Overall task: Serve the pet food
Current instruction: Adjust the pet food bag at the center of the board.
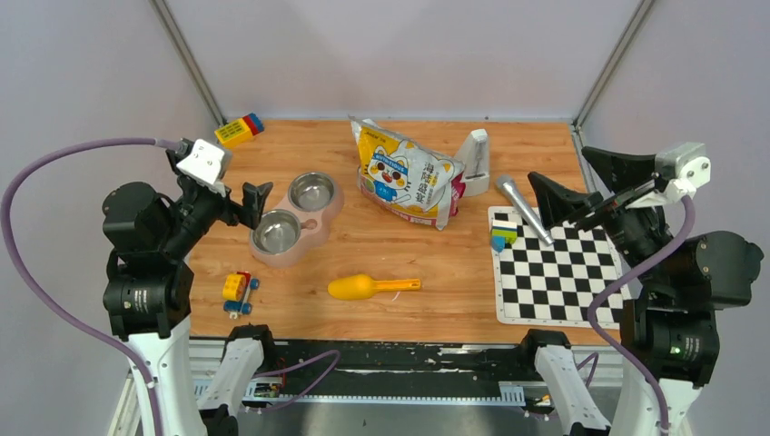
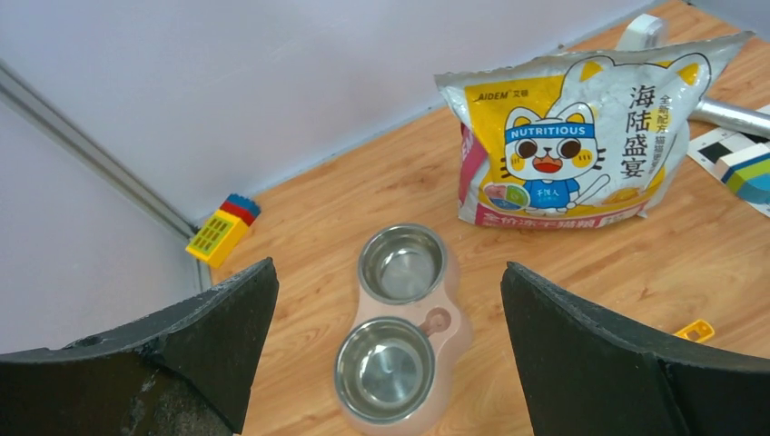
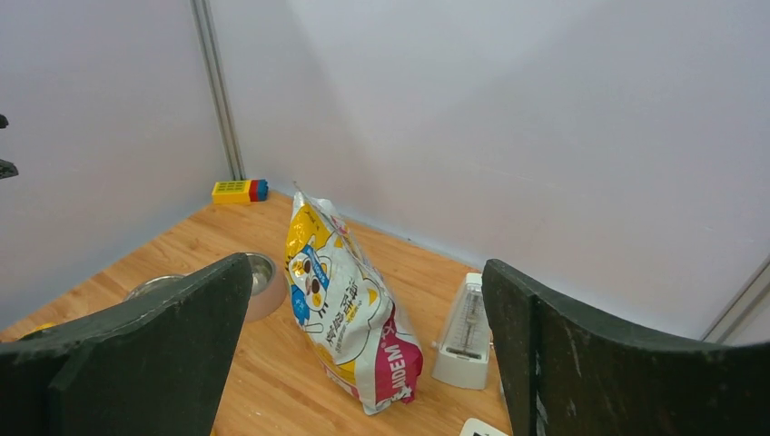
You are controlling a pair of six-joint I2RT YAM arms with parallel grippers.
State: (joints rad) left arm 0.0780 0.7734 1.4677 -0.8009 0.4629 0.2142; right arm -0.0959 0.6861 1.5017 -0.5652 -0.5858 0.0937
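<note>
Two empty, wide-open grippers wait apart: left gripper (image 1: 257, 202) beside the bowl (image 1: 320, 221), right gripper (image 1: 557, 163) facing the pet food bag (image 1: 406, 173), which stands far-centre, probably placed within reach of both.

We see the pet food bag (image 1: 406, 173) standing propped and tilted at the far middle of the bench (image 1: 427, 259). It is crinkly, yellow and white with a pink bottom edge, and its face shows a cartoon cat under a blue "NUTRITIOUS" band. Its top is crumpled; the kibble inside is hidden from us.
</note>
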